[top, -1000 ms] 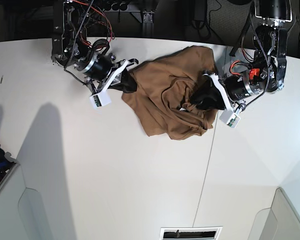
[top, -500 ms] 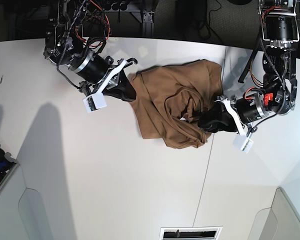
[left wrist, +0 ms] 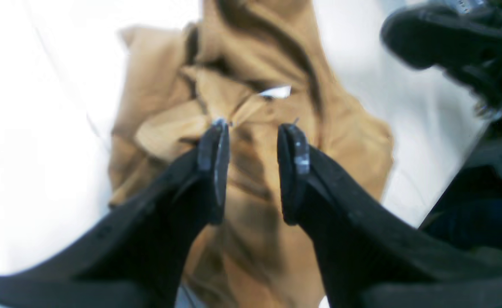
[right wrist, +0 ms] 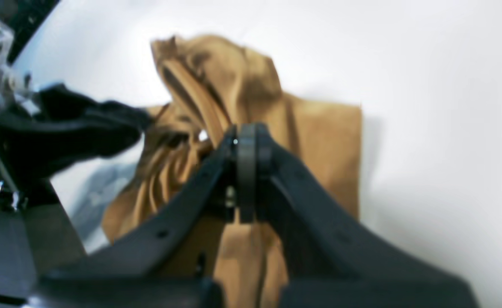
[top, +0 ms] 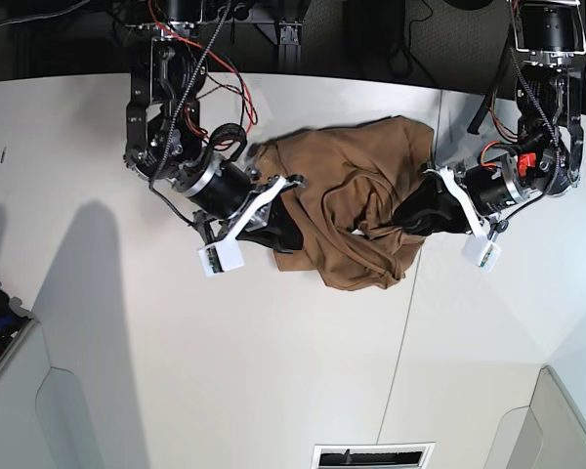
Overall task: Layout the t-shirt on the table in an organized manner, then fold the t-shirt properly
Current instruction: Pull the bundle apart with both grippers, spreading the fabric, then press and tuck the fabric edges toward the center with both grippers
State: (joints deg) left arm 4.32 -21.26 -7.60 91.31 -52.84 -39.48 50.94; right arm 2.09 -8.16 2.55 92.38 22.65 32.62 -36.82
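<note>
The tan-brown t-shirt [top: 342, 210] lies crumpled on the white table [top: 273, 371], at the back middle. Its white neck tag [left wrist: 276, 91] shows among the folds. My right gripper [top: 291, 234] is at the shirt's lower left edge. In the right wrist view it [right wrist: 246, 139] is shut, and a raised ridge of shirt fabric [right wrist: 319, 145] runs up to its tips. My left gripper [top: 404, 221] is at the shirt's right edge. In the left wrist view it [left wrist: 254, 128] is open, with the jaws apart just over the bunched shirt [left wrist: 345, 141].
The table's thin dark seam [top: 402, 332] runs from the shirt's right side to the front edge. Grey bins stand at the front left [top: 10, 371] and front right [top: 557, 420]. A white vent [top: 371, 455] sits at the front edge. Cables and arm bases line the back edge.
My right gripper has swung down and to the right along the shirt's left edge to its lower left. My left gripper has risen slightly at the right edge. The shirt has barely shifted.
</note>
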